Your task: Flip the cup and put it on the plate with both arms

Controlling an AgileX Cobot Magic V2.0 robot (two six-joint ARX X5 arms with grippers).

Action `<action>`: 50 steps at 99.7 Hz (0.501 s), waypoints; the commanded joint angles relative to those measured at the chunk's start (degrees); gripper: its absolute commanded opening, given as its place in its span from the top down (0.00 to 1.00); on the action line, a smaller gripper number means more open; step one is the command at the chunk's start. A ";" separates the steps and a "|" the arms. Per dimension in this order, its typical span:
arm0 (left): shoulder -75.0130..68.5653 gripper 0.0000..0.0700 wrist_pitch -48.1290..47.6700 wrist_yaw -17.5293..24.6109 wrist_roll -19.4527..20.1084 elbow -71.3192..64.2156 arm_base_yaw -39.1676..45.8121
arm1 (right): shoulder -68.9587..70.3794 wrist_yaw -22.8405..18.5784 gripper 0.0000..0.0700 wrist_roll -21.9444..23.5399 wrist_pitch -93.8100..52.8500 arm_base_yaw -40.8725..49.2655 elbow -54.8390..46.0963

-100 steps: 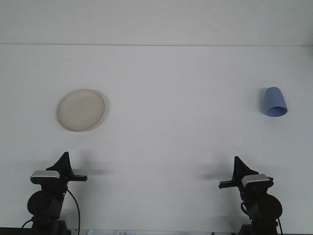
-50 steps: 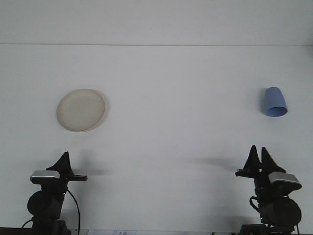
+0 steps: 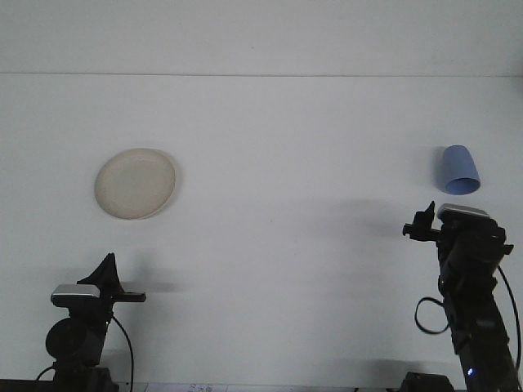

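A blue cup (image 3: 459, 170) sits at the far right of the white table, its narrow end toward the back and its wide end toward me. A cream plate (image 3: 135, 183) lies flat at the left. My right gripper (image 3: 425, 220) is raised on its arm just below and to the left of the cup, apart from it, and holds nothing I can see. My left gripper (image 3: 107, 272) stays low at the bottom left, well in front of the plate.
The white table (image 3: 286, 163) stretches between plate and cup, and its back edge meets a pale wall. A black cable loops beside the right arm's base (image 3: 429, 314).
The right arm has risen and pushed forward and to the right, from low at the front edge up to just short of the cup. The left arm, plate and cup have not moved.
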 commanded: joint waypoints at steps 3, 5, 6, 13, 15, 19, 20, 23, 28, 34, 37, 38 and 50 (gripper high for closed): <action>-0.09 0.98 0.79 -0.15 -0.11 -1.11 0.00 | 5.42 -1.27 0.25 -1.84 3.04 -3.58 0.39; -0.09 0.98 0.79 -0.15 -0.11 -1.11 0.00 | 6.75 -1.68 0.25 -2.08 3.80 -4.57 0.39; -0.09 0.98 0.79 -0.15 -0.11 -1.11 0.00 | 7.39 -1.88 0.25 -2.19 4.20 -5.09 0.39; -0.09 0.98 0.79 -0.15 -0.11 -1.11 0.00 | 11.78 -4.28 0.25 -3.02 7.08 -9.07 0.39; -0.09 0.98 0.79 -0.15 -0.11 -1.11 0.00 | 13.07 -5.33 0.25 -3.37 8.17 -10.27 0.39; -0.09 0.98 0.79 -0.15 -0.11 -1.11 0.00 | 15.45 -7.82 0.25 -4.02 10.40 -12.61 0.39; -0.09 0.98 0.79 -0.15 -0.11 -1.11 0.00 | 16.02 -8.41 0.25 -4.13 10.95 -13.14 0.39; -0.09 0.98 0.79 -0.15 -0.11 -1.11 0.00 | 17.77 -10.05 0.25 -4.37 12.61 -14.60 0.39; -0.09 0.98 0.79 -0.15 -0.11 -1.11 0.00 | 20.74 -12.20 0.25 -4.74 15.45 -16.81 0.39; -0.09 0.98 0.79 -0.15 -0.11 -1.11 0.00 | 24.24 -13.81 0.25 -5.84 18.91 -19.10 0.42; -0.09 0.98 0.79 -0.15 -0.11 -1.11 0.00 | 26.03 -14.40 0.25 -6.25 20.81 -20.00 0.46; -0.09 0.98 0.79 -0.15 -0.11 -1.11 0.00 | 26.60 -14.64 0.25 -6.36 21.46 -20.26 0.48; -0.09 0.98 0.79 -0.15 -0.11 -1.11 0.00 | 33.16 -18.08 0.26 -6.36 29.44 -22.75 0.94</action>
